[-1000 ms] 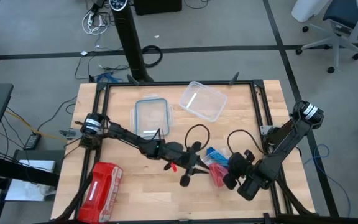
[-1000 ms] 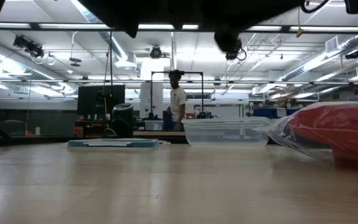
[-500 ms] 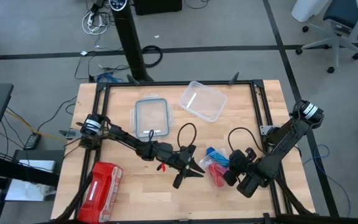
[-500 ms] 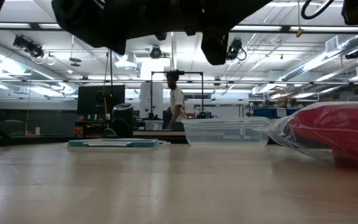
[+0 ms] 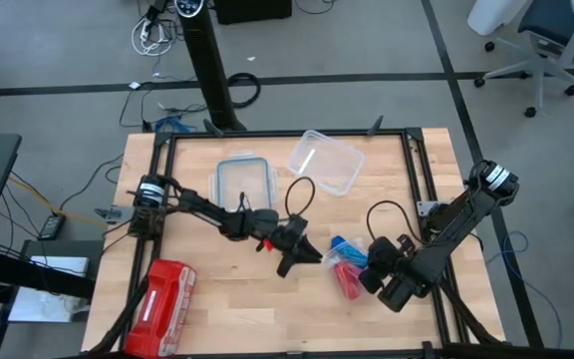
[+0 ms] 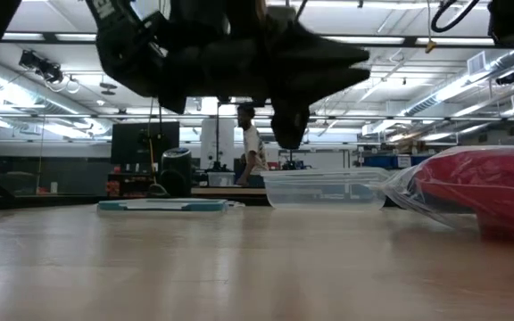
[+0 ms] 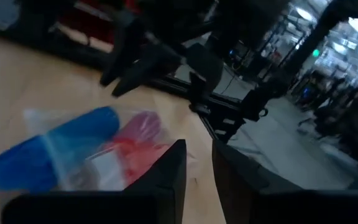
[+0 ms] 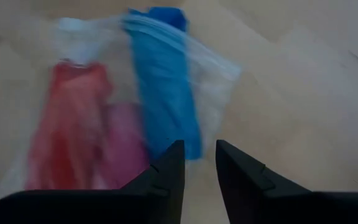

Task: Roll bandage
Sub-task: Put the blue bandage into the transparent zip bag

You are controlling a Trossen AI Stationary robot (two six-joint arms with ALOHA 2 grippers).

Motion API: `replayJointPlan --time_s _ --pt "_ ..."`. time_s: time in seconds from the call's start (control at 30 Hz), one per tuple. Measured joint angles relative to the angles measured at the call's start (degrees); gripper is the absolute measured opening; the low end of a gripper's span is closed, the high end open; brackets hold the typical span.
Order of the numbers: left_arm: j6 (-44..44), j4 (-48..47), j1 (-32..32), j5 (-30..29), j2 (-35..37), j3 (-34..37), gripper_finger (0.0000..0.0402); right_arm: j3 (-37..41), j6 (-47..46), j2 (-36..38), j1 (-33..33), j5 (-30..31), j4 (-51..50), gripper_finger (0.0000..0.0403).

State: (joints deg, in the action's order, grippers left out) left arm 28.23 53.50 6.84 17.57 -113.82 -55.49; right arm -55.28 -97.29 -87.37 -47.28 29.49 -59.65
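The blue bandage lies rolled as a cylinder inside a clear plastic bag on the table, beside red-pink rolls. The left wrist view shows the bandage and the rolls. So does the right wrist view, with bandage and rolls. My left gripper is part open and points at the bag from its left, a short way off. My right gripper is part open at the bag's right side, its fingertips by the bandage's end. My right gripper's fingertips point mostly down at the bag's right edge, by the end of the blue bandage. I cannot tell whether they touch the bag.
A red zip pouch lies at the near left. A clear container and its lid lie at the far middle. Black cables loop above both arms.
My left gripper has turned to point right at the bag, and has moved a little toward the far edge. The bag and its rolls lie where they were.
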Motion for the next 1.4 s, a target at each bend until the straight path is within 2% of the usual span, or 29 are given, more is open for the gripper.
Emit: replayJointPlan --time_s 0.1,0.3,0.43,0.57,0.77,1.07,1.33,1.4 --pt "1.9 -2.6 -2.2 2.1 0.0 0.5 0.0082 0.0 -4.0 0.0 -1.1 -2.6 -2.2 0.0087" --pt "0.3 -12.2 -2.8 2.7 0.0 0.6 0.0082 0.0 -6.4 0.0 -3.8 -3.3 -1.9 0.0089" --pt "2.9 -16.3 -2.8 -0.1 0.0 0.6 0.0082 0.0 -6.5 0.0 -4.4 -3.3 -0.8 0.0089" --pt "11.6 -17.7 -2.3 -3.6 0.0 0.6 0.0082 0.0 -3.2 0.0 -3.1 -3.1 2.3 0.0091" --pt "17.5 -20.5 -1.6 -5.1 0.0 0.6 0.0082 0.0 4.8 -2.5 1.7 -2.6 9.0 0.0102" --pt "21.0 -22.1 -1.5 -3.1 0.0 0.6 0.0102 0.0 15.9 -4.3 8.3 -0.4 17.3 0.0101" --pt "23.6 -21.7 -1.5 -0.7 0.0 0.6 0.0144 0.0 18.1 -4.1 9.3 3.3 19.3 0.0098" --pt "24.2 -21.6 -1.5 0.2 0.0 0.6 0.0152 -0.6 18.9 -3.9 9.1 2.3 18.7 0.0098"
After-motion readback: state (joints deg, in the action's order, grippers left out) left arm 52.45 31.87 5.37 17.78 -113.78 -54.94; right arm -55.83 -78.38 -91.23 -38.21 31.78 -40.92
